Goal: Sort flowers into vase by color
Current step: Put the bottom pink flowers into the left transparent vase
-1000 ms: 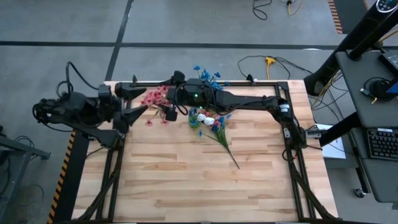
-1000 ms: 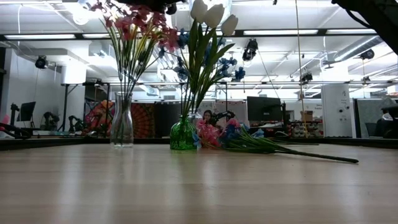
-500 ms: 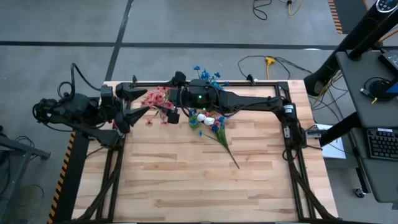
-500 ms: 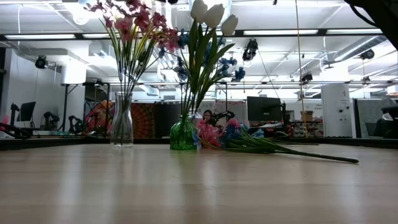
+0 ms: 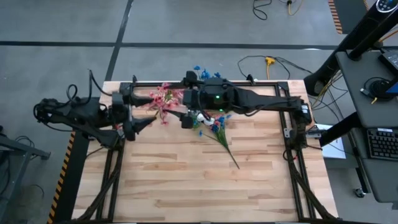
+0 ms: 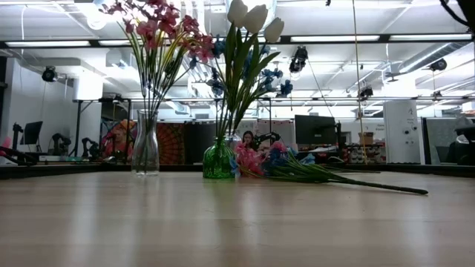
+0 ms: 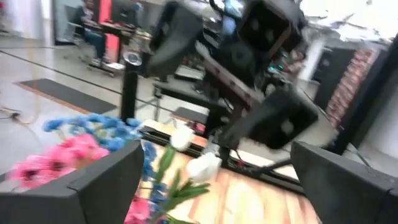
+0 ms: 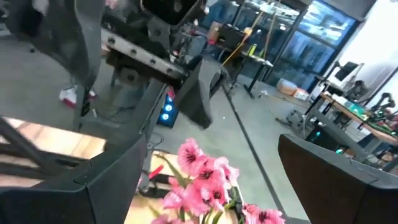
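Pink flowers [image 6: 159,30] stand in a clear glass vase [image 6: 145,144]. White tulips [image 6: 252,15] and blue flowers [image 6: 271,78] stand in a green vase [image 6: 218,159]. To the right of the green vase, loose pink and blue flowers [image 5: 217,129] lie flat on the table, stems [image 6: 386,187] pointing toward the near right. My right gripper [image 5: 183,101] hangs open, high above the vases, beside the pink flowers [image 8: 205,180]. My left gripper [image 5: 146,110] stands open at the table's far left, facing them. Neither gripper shows in the low view.
A black frame [image 5: 292,134] runs along the table's sides and far edge. The near half of the wooden table top [image 5: 199,186] is bare. Beyond the table are cables on the floor [image 5: 267,62] and a desk with a keyboard [image 5: 379,143].
My right gripper has risen and shifted a little, staying beside the pink flowers, still open. My left gripper has shifted a little toward the vases. The flowers in the vases and on the table have stayed put.
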{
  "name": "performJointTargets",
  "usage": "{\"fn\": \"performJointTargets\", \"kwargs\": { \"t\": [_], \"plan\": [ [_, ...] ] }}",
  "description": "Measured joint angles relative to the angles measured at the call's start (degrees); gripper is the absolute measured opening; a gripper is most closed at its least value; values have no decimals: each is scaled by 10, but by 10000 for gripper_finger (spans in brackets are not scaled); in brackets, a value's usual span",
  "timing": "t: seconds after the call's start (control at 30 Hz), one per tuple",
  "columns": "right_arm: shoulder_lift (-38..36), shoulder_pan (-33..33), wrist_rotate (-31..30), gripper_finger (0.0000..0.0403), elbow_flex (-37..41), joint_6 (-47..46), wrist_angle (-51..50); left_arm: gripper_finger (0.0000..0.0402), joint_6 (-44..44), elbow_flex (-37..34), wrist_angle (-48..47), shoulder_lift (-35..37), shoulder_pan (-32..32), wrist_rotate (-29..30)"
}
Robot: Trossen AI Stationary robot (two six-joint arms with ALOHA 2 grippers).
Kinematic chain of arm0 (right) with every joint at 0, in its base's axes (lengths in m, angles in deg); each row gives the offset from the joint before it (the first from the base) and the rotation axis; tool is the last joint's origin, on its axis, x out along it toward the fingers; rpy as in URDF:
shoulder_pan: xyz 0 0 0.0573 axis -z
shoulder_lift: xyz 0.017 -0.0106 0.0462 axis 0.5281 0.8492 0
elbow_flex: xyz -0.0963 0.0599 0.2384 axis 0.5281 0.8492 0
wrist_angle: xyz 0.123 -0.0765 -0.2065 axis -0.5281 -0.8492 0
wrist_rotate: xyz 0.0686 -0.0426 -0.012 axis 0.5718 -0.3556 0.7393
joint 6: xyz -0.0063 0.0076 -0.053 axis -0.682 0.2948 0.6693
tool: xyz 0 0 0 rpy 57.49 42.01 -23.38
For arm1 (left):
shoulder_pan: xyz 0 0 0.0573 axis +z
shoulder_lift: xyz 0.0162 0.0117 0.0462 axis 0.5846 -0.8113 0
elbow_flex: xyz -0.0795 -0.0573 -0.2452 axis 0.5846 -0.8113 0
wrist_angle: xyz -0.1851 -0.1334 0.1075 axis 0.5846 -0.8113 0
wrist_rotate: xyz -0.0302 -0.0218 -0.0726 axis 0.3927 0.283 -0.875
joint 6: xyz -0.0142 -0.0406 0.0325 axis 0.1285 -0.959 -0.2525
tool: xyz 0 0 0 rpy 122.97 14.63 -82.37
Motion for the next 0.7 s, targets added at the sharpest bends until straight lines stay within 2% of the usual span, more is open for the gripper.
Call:
{"fn": "performJointTargets", "kwargs": {
  "t": [0.23,0.47,0.7],
  "plan": [
    [-63,-21,0,359,0,-24,-128,315,-12,0,-19,-17,-5,-12],
    [-104,-31,1,359,0,-46,-209,203,-62,0,-34,-39,-39,-11],
    [-131,-36,0,359,0,-63,-267,94,-105,0,-52,-99,-80,-10]
  ]
}}
